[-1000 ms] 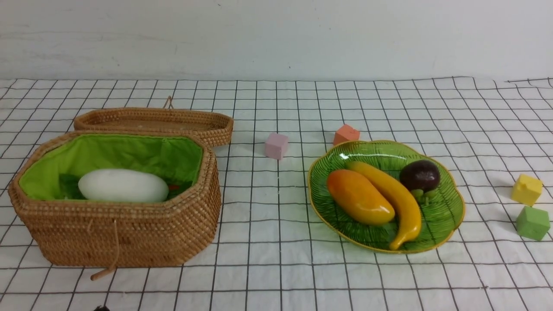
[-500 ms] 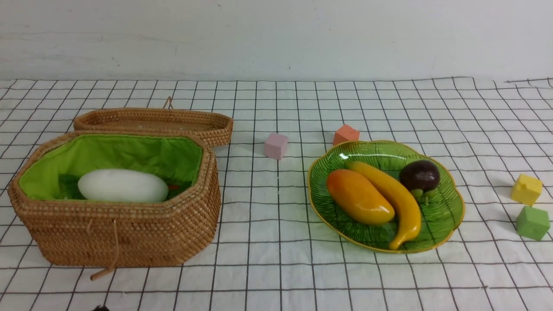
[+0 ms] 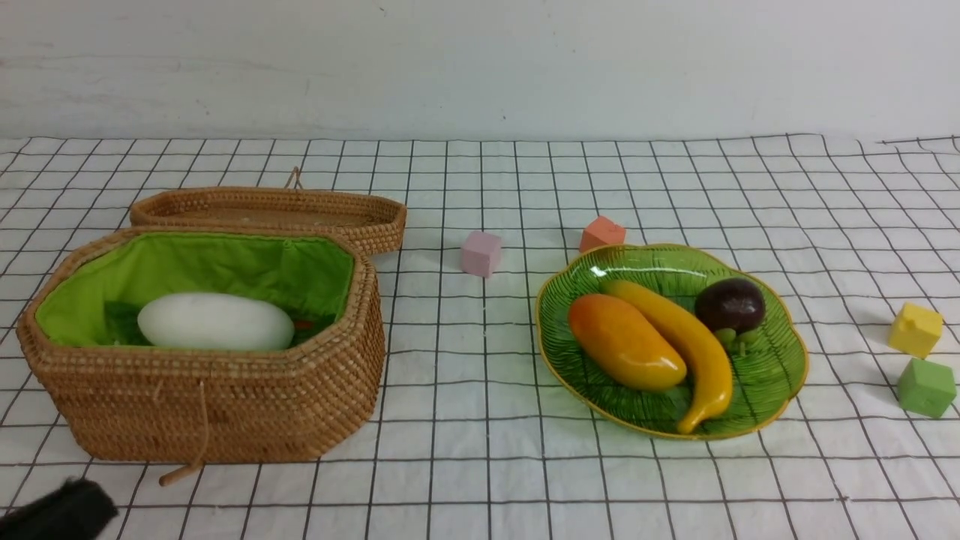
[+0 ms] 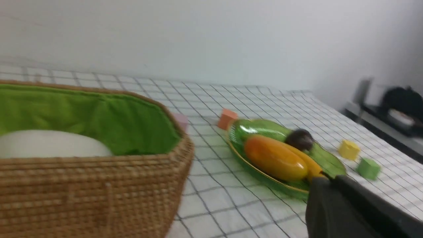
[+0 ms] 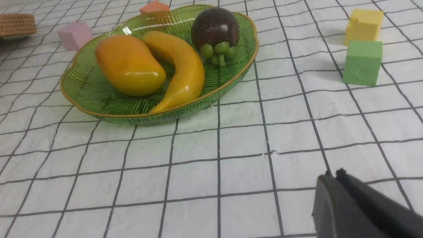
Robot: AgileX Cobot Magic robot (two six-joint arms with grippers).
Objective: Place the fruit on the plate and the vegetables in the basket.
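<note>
Both my grippers are closed, nothing in either. Left gripper (image 4: 330, 178): tips together, near the basket; its dark end shows at the near left corner of the front view. Right gripper (image 5: 335, 175): tips together, above the grid cloth (image 3: 480, 420) on the near side of the plate.

Fruit: all three on the green leaf plate (image 3: 780, 382), right of centre. Mango (image 3: 626, 341) on the left of the plate, banana (image 3: 697, 349) right beside it, running from the far side toward the near rim, narrow end nearest me. Mangosteen (image 3: 729, 305) on the right of the banana, green cap facing my side.

Vegetables: white radish (image 3: 216, 321) lies lengthwise across the rattan basket (image 3: 202, 412), inside the green lining (image 3: 225, 255). Dark green leaves at its left end. A small orange-red bit shows past its right end, mostly hidden; can't tell its full shape. Can't make out the gourd in there.

Basket is upright on the left, open. Woven lid (image 3: 277, 210) sits just behind it. String toggle (image 3: 182, 472) hangs down the near wall.

Cubes: pink (image 3: 481, 253) between lid and plate, orange (image 3: 601, 234) just behind the plate, yellow (image 3: 916, 330) and green (image 3: 926, 388) off to the right, yellow farther from me.
</note>
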